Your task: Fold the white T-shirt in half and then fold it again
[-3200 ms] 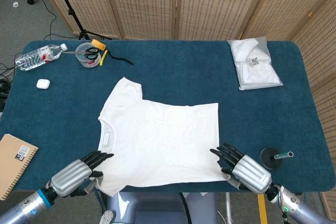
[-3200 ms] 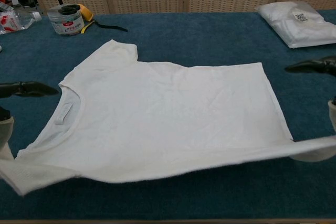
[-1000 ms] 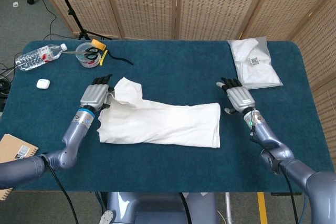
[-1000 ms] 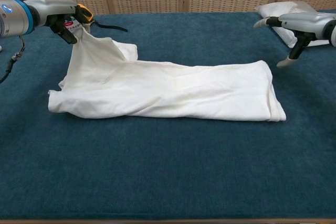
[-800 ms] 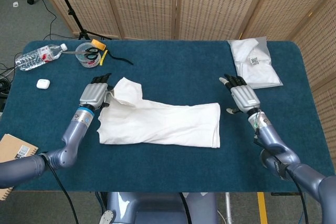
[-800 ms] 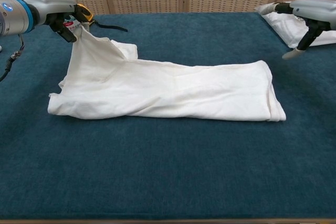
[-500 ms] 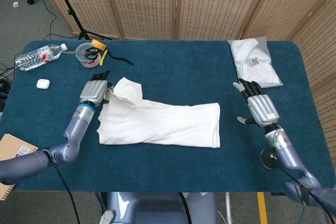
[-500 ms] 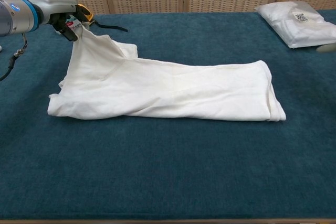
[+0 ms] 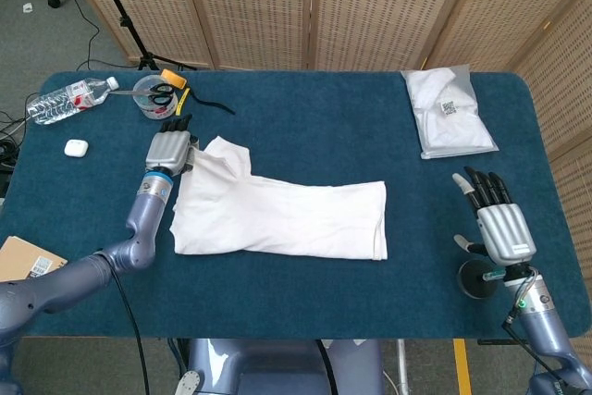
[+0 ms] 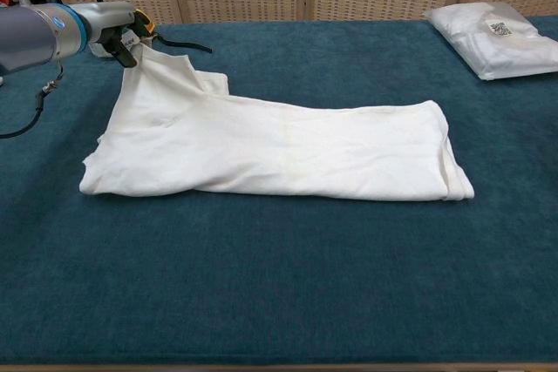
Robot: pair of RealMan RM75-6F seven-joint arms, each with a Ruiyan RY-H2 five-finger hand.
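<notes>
The white T-shirt (image 9: 277, 215) (image 10: 279, 145) lies folded in half lengthwise on the blue table, a long band with its fold along the near edge. My left hand (image 9: 168, 149) (image 10: 122, 41) grips the sleeve corner at the shirt's far left and holds it slightly raised. My right hand (image 9: 499, 219) hovers off the shirt near the table's right side, fingers spread, holding nothing. The chest view does not show the right hand.
A bagged white garment (image 9: 448, 113) (image 10: 497, 37) lies at the far right. A clear tub with scissors (image 9: 155, 96), a water bottle (image 9: 69, 99), a white earbud case (image 9: 76, 147) and a notebook (image 9: 23, 275) sit on the left. A black round stand (image 9: 479, 279) sits below my right hand.
My right hand has drawn back from the shirt's right edge toward the table's right side, leaving the chest view. My left hand has pulled the sleeve corner far back, folding the shirt over.
</notes>
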